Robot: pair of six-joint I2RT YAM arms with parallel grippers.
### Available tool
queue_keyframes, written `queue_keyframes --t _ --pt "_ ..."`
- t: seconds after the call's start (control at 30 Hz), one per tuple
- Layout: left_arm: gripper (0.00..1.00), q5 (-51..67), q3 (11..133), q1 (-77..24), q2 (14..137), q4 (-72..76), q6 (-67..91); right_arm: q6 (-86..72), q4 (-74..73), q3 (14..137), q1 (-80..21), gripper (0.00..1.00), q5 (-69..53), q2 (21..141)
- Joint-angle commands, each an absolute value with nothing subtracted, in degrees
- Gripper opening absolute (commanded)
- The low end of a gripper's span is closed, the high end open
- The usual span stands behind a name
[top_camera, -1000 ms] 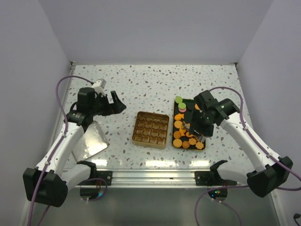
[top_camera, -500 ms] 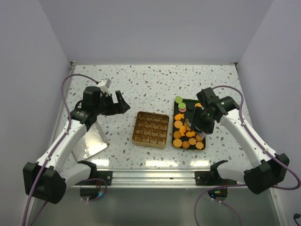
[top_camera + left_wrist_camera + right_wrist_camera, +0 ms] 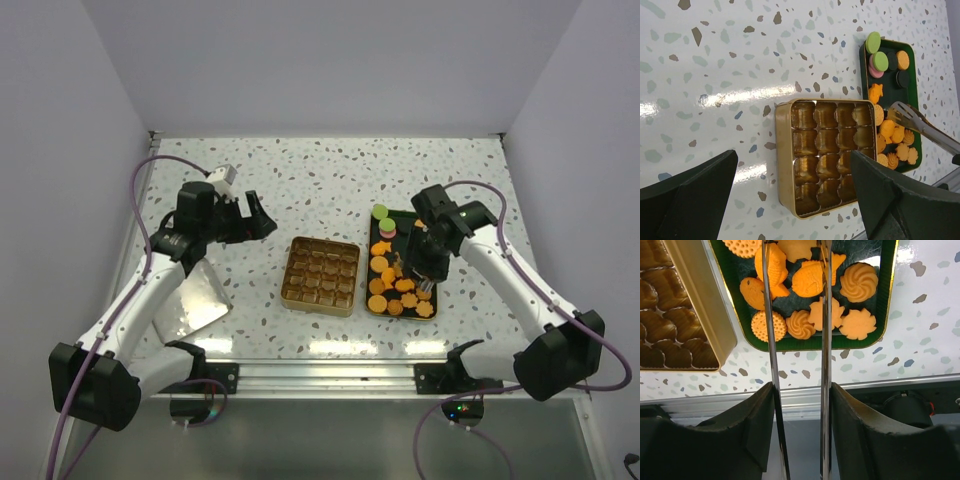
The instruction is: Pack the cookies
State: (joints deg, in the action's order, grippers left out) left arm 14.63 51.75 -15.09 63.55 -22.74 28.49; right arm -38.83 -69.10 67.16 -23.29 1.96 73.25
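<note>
Orange cookies (image 3: pixel 395 285) lie in a green tray (image 3: pixel 800 345) at centre right of the overhead view, beside an empty gold box (image 3: pixel 320 275) on the table (image 3: pixel 330 180). The right fingers (image 3: pixel 740 435) squeeze metal tongs (image 3: pixel 825 365), whose tips stand half-closed at a flower-shaped cookie, apparently to lift it. The left fingers (image 3: pixel 690 195) gape wide and empty, left of centre, clear of the work.

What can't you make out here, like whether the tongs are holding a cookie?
- Right wrist view: the tongs run off the top edge at their tips, so whether they pinch any of the cookies is unclear.
- Top view: the right gripper covers part of the green tray.
- Left wrist view: one finger of the left gripper covers a corner of the gold tray.
</note>
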Motion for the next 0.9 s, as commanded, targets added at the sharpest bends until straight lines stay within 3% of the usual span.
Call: queue_keyframes --t 0.0,0.37,0.87 --pt "1.0 13.97 52.12 -15.47 62.67 -20.65 28.74 -38.23 -67.68 66.01 -23.2 0.48 1.58 73.74" --pt "1.0 13.97 52.12 -15.47 63.28 -20.39 28.3 -38.85 -67.67 65.39 -23.29 0.37 1.14 73.48" --pt "1.0 13.98 52.47 -15.47 63.55 -19.51 28.39 -38.67 -74.18 80.58 -23.2 0.2 3.78 74.35"
